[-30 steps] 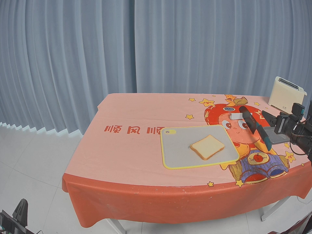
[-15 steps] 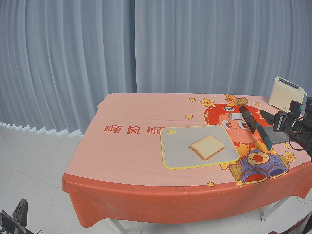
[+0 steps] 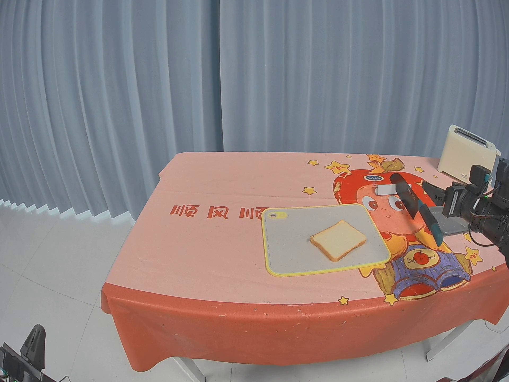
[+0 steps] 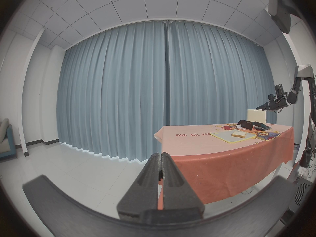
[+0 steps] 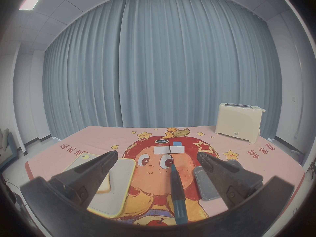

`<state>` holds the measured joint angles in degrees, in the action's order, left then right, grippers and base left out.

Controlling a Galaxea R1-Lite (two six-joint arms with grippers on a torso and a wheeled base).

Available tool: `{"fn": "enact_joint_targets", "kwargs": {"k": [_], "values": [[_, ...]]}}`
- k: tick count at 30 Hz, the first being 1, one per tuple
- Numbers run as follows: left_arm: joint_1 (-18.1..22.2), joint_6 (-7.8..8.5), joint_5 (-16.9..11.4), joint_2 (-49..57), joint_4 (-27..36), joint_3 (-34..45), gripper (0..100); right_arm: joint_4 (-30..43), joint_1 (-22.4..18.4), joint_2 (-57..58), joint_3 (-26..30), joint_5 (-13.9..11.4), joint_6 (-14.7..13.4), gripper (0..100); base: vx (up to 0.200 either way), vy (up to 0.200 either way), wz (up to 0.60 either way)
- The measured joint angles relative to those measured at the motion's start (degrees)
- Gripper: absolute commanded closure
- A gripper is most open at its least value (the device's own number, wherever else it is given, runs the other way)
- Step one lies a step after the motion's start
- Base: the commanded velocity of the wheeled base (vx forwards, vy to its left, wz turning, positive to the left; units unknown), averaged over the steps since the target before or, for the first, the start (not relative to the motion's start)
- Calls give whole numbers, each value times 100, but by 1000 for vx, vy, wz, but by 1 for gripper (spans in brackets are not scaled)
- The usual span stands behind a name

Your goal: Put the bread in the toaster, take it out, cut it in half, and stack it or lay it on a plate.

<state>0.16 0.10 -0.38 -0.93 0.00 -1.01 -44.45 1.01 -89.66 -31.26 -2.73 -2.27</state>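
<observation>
In the head view my right gripper [image 3: 430, 192] hovers just before one toaster [image 3: 466, 155]. One bread slice [image 3: 338, 240] lies uncut on one cutting board [image 3: 286, 250], off to the gripper's left. In the left wrist view the left gripper [image 4: 161, 157] is pinched closed, well short of the desk [image 4: 197, 135]. In the right wrist view the right gripper is spread wide, with one knife [image 5: 177, 195] just below it. I judge cutting is next, so I must descend onto the handle.

An orange-pink tablecloth [image 3: 212, 250] printed with a cartoon apple-headed figure and yellow stars is covering the table and hanging over its near edge; a white strip [image 3: 385, 189] is lying flat on the figure's forehead; blue-grey pleated curtains [image 3: 212, 64] are hanging behind, meeting at a centre seam; pale floor tiles [image 3: 47, 271] are showing below; a white table leg [image 3: 448, 340] is slanting out under the cloth.
</observation>
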Motion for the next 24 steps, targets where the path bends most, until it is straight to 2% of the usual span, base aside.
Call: {"fn": "enact_joint_targets", "kwargs": {"k": [24], "values": [[0, 0, 0, 0, 0, 0, 100, 0, -60, -719, -663, 126, 121, 0, 0, 0, 0]]}}
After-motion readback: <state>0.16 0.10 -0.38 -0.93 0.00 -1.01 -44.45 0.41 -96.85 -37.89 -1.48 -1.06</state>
